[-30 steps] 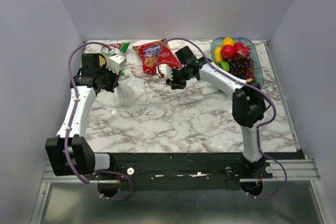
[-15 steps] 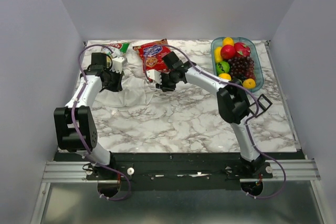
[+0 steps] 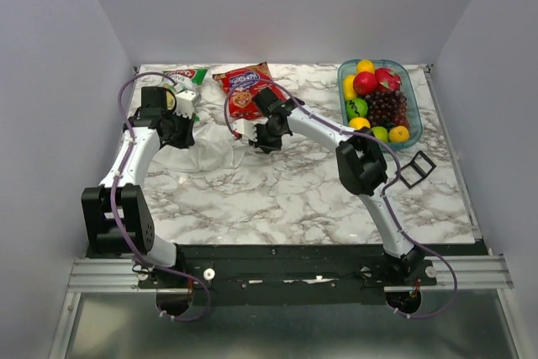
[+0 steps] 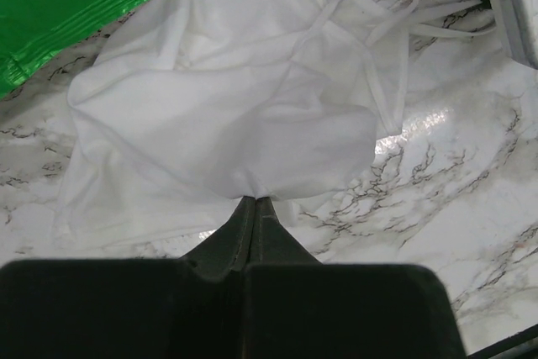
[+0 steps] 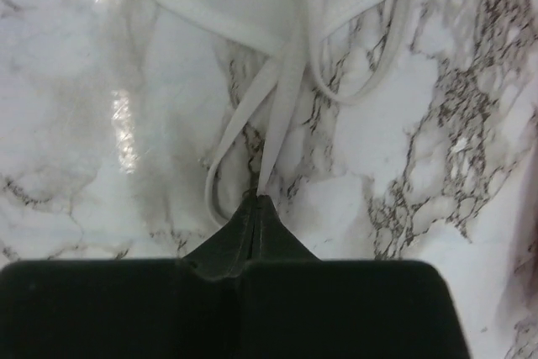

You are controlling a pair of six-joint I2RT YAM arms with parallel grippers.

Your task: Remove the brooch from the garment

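The white garment (image 3: 208,148) is partly lifted off the marble table at the back left. It fills the left wrist view (image 4: 227,98). My left gripper (image 3: 185,129) is shut on the garment's edge (image 4: 255,197). My right gripper (image 3: 246,132) is at the garment's right side, shut on one of its thin white straps (image 5: 284,98), pinched at the fingertips (image 5: 262,199). The brooch does not show in any view.
A red snack bag (image 3: 246,90) and a green packet (image 3: 185,75) lie at the back, the packet also in the left wrist view (image 4: 67,2). A tray of fruit (image 3: 402,73) stands back right. A black square frame (image 3: 416,169) lies right of the right arm.
The right gripper has moved down to the garment's strap side. The garment, partly held up a second ago, still is. The left arm has swung back, and the black frame has come into view.
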